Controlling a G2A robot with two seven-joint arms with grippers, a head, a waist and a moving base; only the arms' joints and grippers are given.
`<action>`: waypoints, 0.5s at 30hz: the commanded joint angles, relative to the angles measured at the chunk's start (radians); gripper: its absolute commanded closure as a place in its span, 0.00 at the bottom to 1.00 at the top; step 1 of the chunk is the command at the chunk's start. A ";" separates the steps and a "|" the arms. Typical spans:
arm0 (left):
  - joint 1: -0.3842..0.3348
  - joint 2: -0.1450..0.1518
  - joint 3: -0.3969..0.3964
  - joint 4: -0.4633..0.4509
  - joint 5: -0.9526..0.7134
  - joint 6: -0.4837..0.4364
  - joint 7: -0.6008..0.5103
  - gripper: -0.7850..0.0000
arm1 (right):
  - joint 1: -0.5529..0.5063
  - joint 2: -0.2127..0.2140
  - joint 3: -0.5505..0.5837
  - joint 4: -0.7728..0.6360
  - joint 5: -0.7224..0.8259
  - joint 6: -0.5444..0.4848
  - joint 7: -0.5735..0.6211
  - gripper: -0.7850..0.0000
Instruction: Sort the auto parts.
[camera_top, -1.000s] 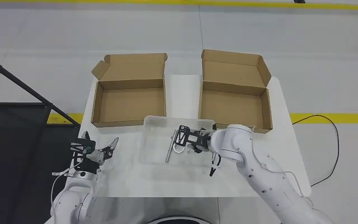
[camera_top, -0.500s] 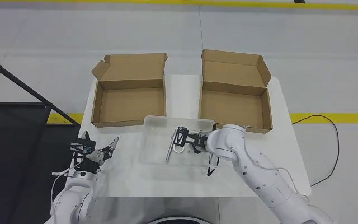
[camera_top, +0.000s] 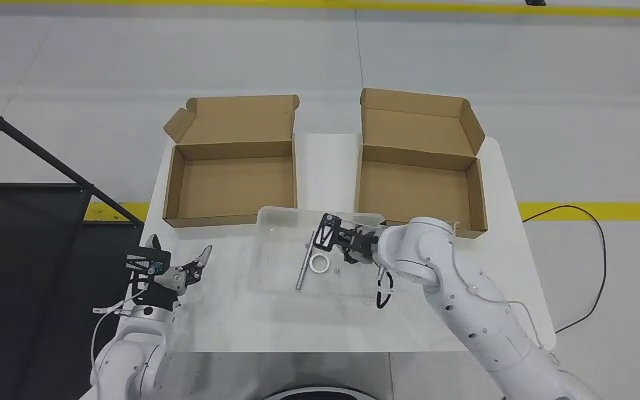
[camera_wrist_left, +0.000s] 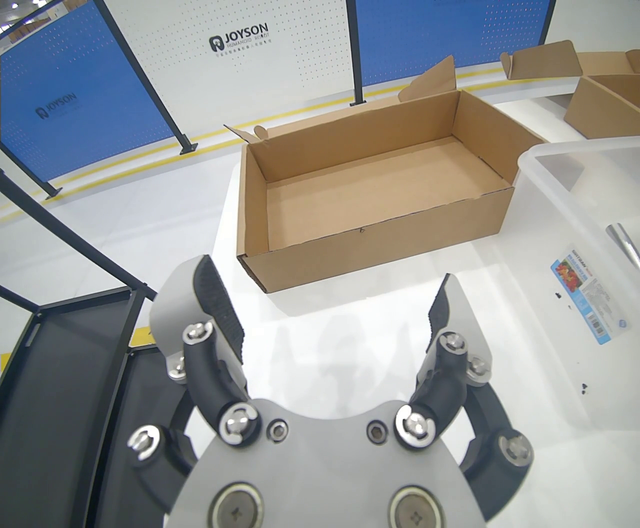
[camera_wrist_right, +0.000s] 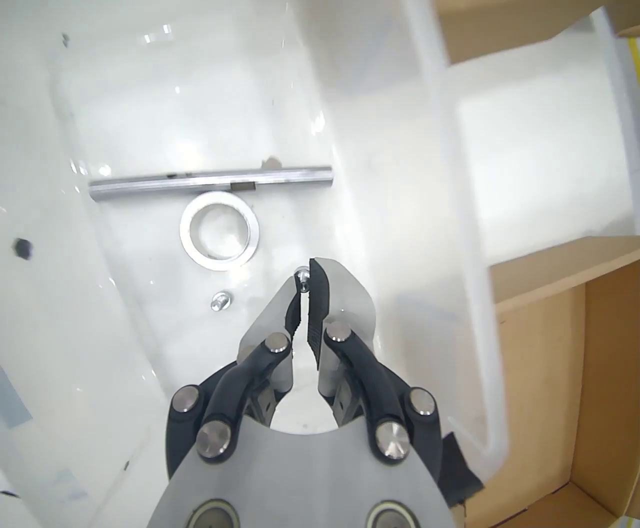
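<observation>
Where the right gripper (camera_wrist_right: 306, 283) pinches a shiny pin (camera_wrist_right: 301, 274) — round rod (camera_wrist_right: 210, 179), flat ring (camera_wrist_right: 220, 231).

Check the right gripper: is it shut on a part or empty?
Shut on a part: the right gripper pinches a small metal pin between its fingertips, in the clear bin.

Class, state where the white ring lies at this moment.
In the right wrist view, the white ring lies inside the clear bin beside the metal rod, ahead of the right pincer, which pinches a small bolt.
</observation>
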 joint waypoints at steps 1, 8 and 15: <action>0.000 0.000 0.000 0.000 0.000 0.000 0.000 0.00 | -0.017 0.011 0.050 -0.039 0.014 -0.024 -0.042 1.00; 0.000 0.000 0.000 0.000 0.000 0.000 0.000 0.00 | -0.086 0.039 0.171 -0.140 0.044 -0.099 -0.198 1.00; 0.000 0.000 0.000 0.000 0.000 0.000 0.000 0.00 | -0.119 0.056 0.248 -0.198 0.058 -0.153 -0.307 1.00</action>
